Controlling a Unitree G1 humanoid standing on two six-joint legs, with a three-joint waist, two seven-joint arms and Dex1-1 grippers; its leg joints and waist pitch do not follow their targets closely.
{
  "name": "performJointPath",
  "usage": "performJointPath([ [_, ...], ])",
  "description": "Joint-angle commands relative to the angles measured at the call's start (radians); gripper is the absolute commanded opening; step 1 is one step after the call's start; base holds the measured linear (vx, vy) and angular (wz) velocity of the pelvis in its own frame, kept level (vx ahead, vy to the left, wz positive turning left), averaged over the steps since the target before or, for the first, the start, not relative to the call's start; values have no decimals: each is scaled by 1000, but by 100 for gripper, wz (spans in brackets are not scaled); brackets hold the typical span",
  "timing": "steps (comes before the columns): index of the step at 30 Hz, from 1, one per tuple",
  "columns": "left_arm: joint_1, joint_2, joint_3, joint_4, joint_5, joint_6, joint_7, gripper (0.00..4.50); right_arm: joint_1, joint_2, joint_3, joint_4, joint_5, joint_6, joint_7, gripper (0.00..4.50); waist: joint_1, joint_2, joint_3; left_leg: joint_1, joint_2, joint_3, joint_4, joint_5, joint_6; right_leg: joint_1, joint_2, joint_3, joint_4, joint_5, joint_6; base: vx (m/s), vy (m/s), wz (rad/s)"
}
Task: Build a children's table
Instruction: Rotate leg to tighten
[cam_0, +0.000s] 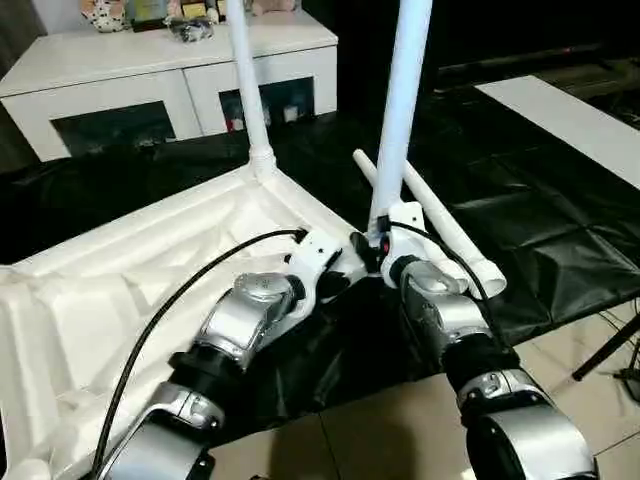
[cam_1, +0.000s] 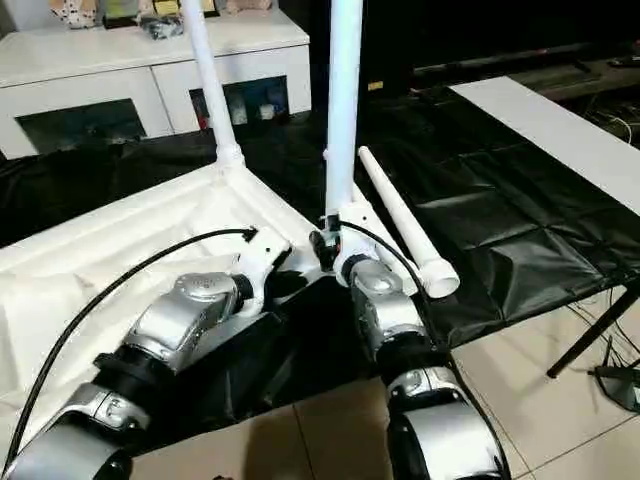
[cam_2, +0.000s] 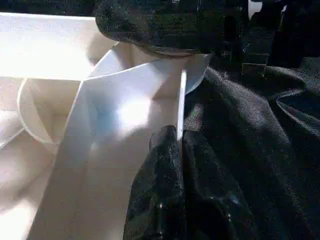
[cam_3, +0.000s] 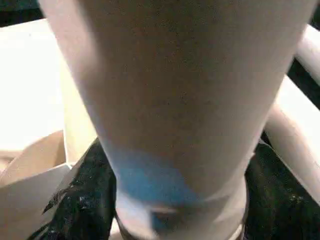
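I had both arms low in the frame. My left hand (cam_0: 335, 268), fingers closed on the thin rim, rested at the near corner of the upturned tabletop (cam_0: 120, 290), which filled the lower left on the black sheet (cam_0: 540, 220). My right hand (cam_0: 378, 246), at centre, was partly open around the base of an upright leg (cam_0: 402, 100). A loose leg (cam_0: 440, 225) lay just right of it. Farther back another leg (cam_0: 248, 80) stood at the far corner, before a white cabinet (cam_0: 160, 85) at upper left.
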Motion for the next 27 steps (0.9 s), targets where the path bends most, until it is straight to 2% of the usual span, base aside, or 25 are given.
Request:
performJointPath([
  [1, -1, 29, 93, 30, 8, -53, 99, 0, 25, 13, -33, 11, 44, 8, 33, 308, -4, -15, -56, 21, 19, -12, -81, -412, 3, 24, -36, 15, -93, -434, -131, 0, 0, 0],
  [2, -2, 32, 90, 30, 9, -55, 94, 0, 26, 12, -34, 4, 45, 6, 34, 308, -3, -14, -56, 19, 20, -11, -82, -406, 4, 24, -36, 15, -93, -425, -134, 0, 0, 0],
  [3, -3, 33, 88, 30, 10, -56, 92, 0, 26, 11, -34, 0, 45, 5, 34, 345, -3, -14, -56, 18, 20, -11, -83, -404, 5, 25, -36, 15, -92, -423, -135, 0, 0, 0],
  [5, -10, 39, 83, 43, 18, -80, 93, 0, 23, 8, -26, -1, 36, -7, 36, 350, -5, -13, -54, 19, 20, -12, -84, -415, 5, 24, -36, 14, -94, -434, -134, 0, 0, 0],
  [6, -13, 42, 80, 49, 23, -103, 96, 0, 23, 6, -19, -7, 28, -14, 35, 356, -9, -10, -53, 15, 19, -14, -86, -426, 1, 26, -36, 13, -93, -442, -128, 0, 0, 0],
  [8, -23, 47, 76, 68, 36, -157, 111, 0, 26, -1, -3, -25, 12, -29, 34, 371, -20, -13, -57, 2, 19, -21, -90, -410, -5, 37, -38, 9, -89, -425, -117, 0, 0, 0],
  [9, -31, 49, 83, 78, 34, -187, 117, 0, 31, -3, 3, -44, 9, -34, 46, 371, -21, -13, -57, 4, 19, -20, -89, -404, -3, 35, -37, 9, -90, -417, -118, 0, 0, 0],
  [10, -31, 49, 83, 78, 34, -187, 117, 55, 31, -3, 3, -44, 9, -34, 46, 384, -19, -12, -61, 10, 19, -16, -85, -392, 2, 31, -37, 12, -89, -392, -129, 0, 0, 0],
  [11, -41, 54, 92, 82, 29, -219, 116, 55, 42, -7, 6, -73, 6, -34, 56, 384, -18, -14, -60, 6, 19, -15, -84, -365, 11, 33, -36, 13, -87, -358, -144, 0, 0, 0],
  [12, -52, 56, 112, 78, 13, -233, 111, 55, 60, -11, 9, -120, 9, -29, 73, 384, -14, -14, -66, 7, 21, -13, -79, -333, 17, 34, -35, 14, -81, -307, -160, 0, 0, 0],
  [13, -63, 60, 126, 72, 7, -258, 116, 77, 81, -17, 13, -168, 10, -23, 85, 384, -11, -12, -68, 7, 24, -12, -78, -316, 21, 33, -35, 15, -78, -277, -168, 0, 0, 0],
  [15, -73, 63, 132, 75, 16, -293, 140, 93, 98, -22, 19, -202, 8, -18, 93, 384, -8, -10, -74, 4, 25, -9, -70, -233, 48, 35, -30, 12, -62, -124, -202, 0, 0, 0],
  [16, -81, 66, 135, 82, 29, -335, 170, 100, 108, -25, 25, -221, 6, -13, 100, 384, -7, -9, -73, 5, 25, -7, -68, -228, 53, 33, -30, 12, -61, -111, -210, 0, 0, 0],
  [18, -110, 74, 164, 112, 59, -433, 292, 110, 127, -32, 44, -248, 3, -2, 119, 384, -8, -5, -75, 1, 24, -8, -65, -207, 66, 41, -30, 10, -56, -70, -221, 0, 0, 0],
  [22, -136, 100, 194, 133, 74, -443, 350, 110, 143, -34, 63, -273, -10, 9, 134, 384, -6, -6, -77, 1, 22, -7, -58, -163, 79, 45, -30, 10, -45, -3, -238, 0, 0, 0],
  [23, -137, 109, 199, 131, 76, -438, 352, 110, 146, -33, 65, -278, -10, 13, 137, 384, -5, -6, -76, 4, 23, -6, -58, -165, 80, 43, -31, 10, -48, -11, -242, 0, 0, 0],
  [25, -129, 182, 214, 103, 85, -366, 316, 110, 158, -32, 87, -311, -12, 37, 167, 384, -4, -4, -75, 6, 23, -5, -60, -186, 75, 42, -31, 10, -49, -42, -244, 0, 0, 0],
  [27, -96, 259, 233, 51, 79, -310, 263, 110, 167, -34, 112, -339, -13, 60, 205, 384, -11, 0, -69, 6, 25, -8, -68, -240, 48, 40, -31, 10, -52, -116, -233, 0, 0, 0],
])
